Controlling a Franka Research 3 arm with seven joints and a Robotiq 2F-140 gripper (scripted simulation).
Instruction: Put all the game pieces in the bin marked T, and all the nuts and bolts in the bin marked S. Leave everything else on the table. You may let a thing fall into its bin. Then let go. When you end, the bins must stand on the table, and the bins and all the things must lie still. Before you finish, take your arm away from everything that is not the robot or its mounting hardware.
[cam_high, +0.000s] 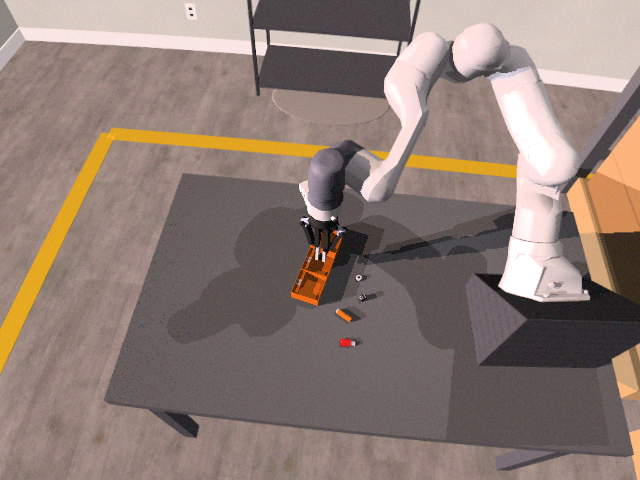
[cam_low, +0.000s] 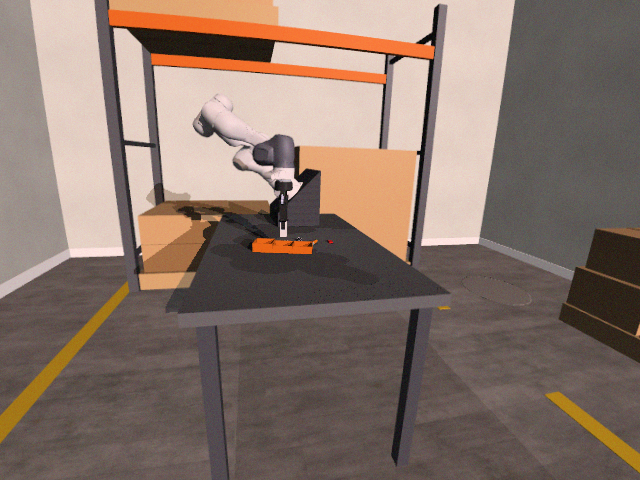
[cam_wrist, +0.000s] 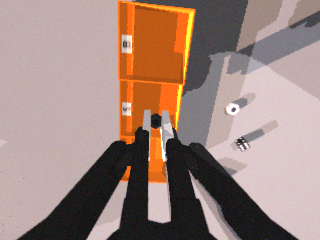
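An orange three-compartment bin (cam_high: 305, 298) (cam_low: 281, 249) (cam_wrist: 152, 80) stands on the table. In the wrist view the S label (cam_wrist: 126, 109) marks its middle compartment; the lowest compartment's label is hidden by the fingers. My gripper (cam_high: 320, 257) (cam_low: 283, 235) (cam_wrist: 155, 120) points down above the S compartment, shut on a black hexagonal nut or bolt (cam_wrist: 156, 120). A pale nut (cam_high: 359, 277) (cam_wrist: 232, 108) lies on the table right of the bin. A black-and-white die (cam_high: 362, 297) (cam_wrist: 242, 144) lies nearer the front.
An orange cylinder (cam_high: 343, 315) and a red object with a grey end (cam_high: 347, 342) (cam_low: 329, 241) lie in front of the die. The compartment labelled B or 8 (cam_wrist: 126, 44) is at the bin's far end. The dark robot stand (cam_high: 553, 335) is at the right.
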